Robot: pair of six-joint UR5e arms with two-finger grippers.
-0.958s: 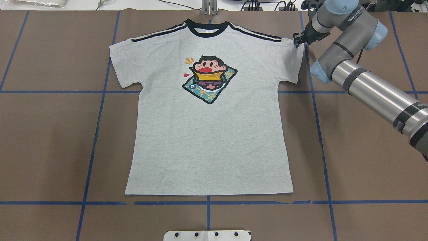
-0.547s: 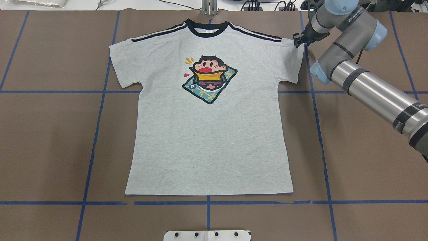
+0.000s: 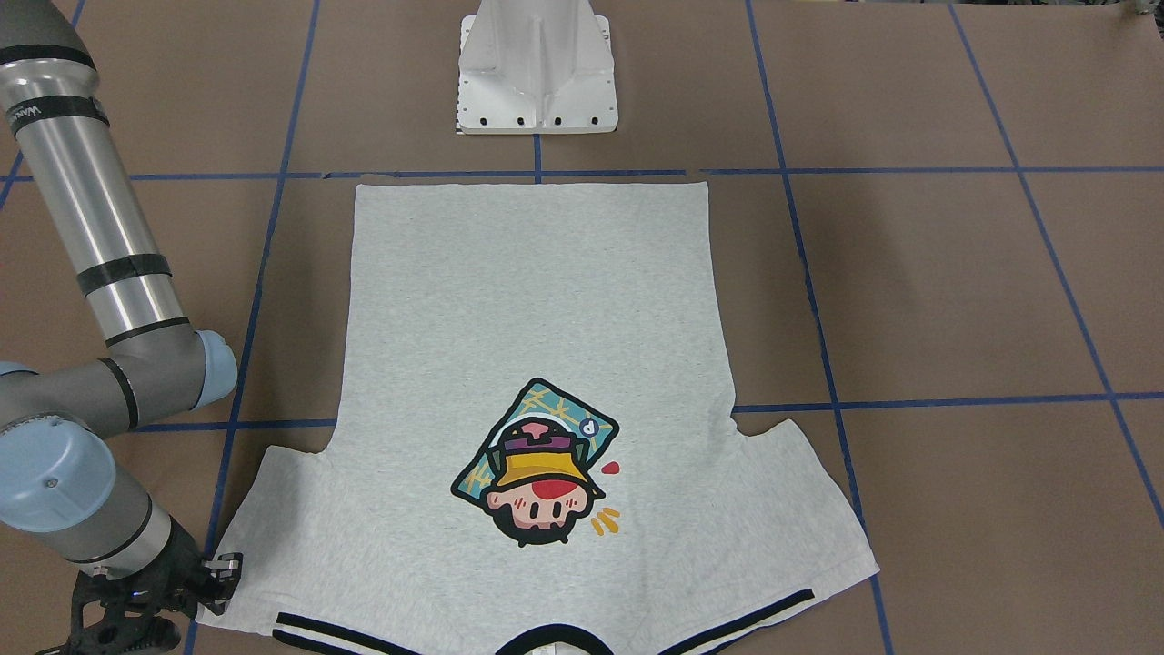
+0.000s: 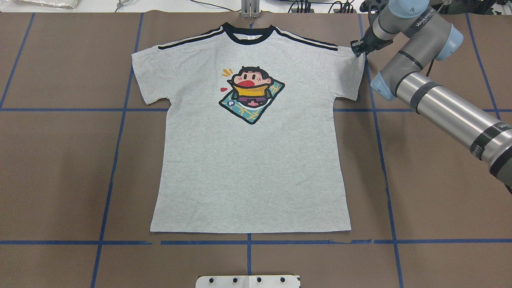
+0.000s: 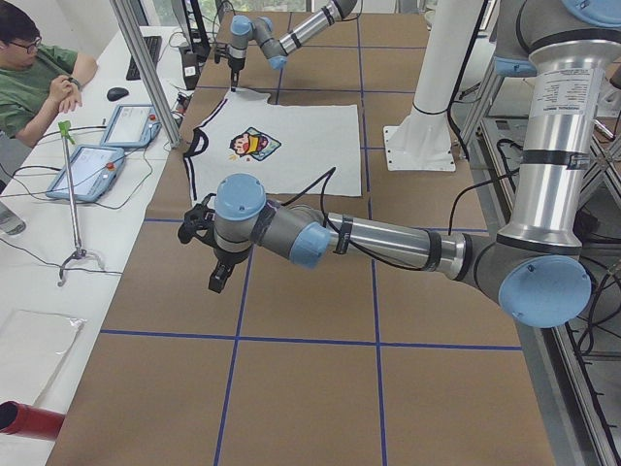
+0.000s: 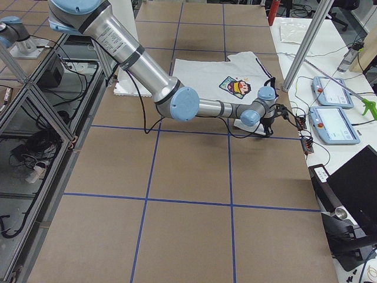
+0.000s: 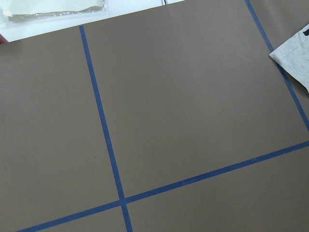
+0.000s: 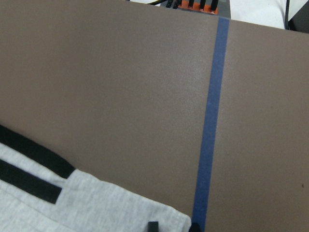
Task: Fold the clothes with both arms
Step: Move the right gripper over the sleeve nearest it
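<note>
The grey T-shirt lies flat and face up on the brown table, collar toward the far edge, cartoon print showing. My right gripper sits at the outer corner of the shirt's right-hand sleeve and is closing on the cloth there. In the front-facing view the right gripper meets the same sleeve corner of the T-shirt. The right wrist view shows the sleeve corner with one black fingertip on it. My left gripper hovers over bare table well away from the shirt; I cannot tell if it is open.
Blue tape lines divide the table into squares. The white pedestal stands just behind the shirt's hem. A person sits at the side desk with tablets. A plastic bag lies past the table edge.
The whole shirt has slid a few pixels to the right, and the right sleeve corner is drawn tighter toward the right gripper.
</note>
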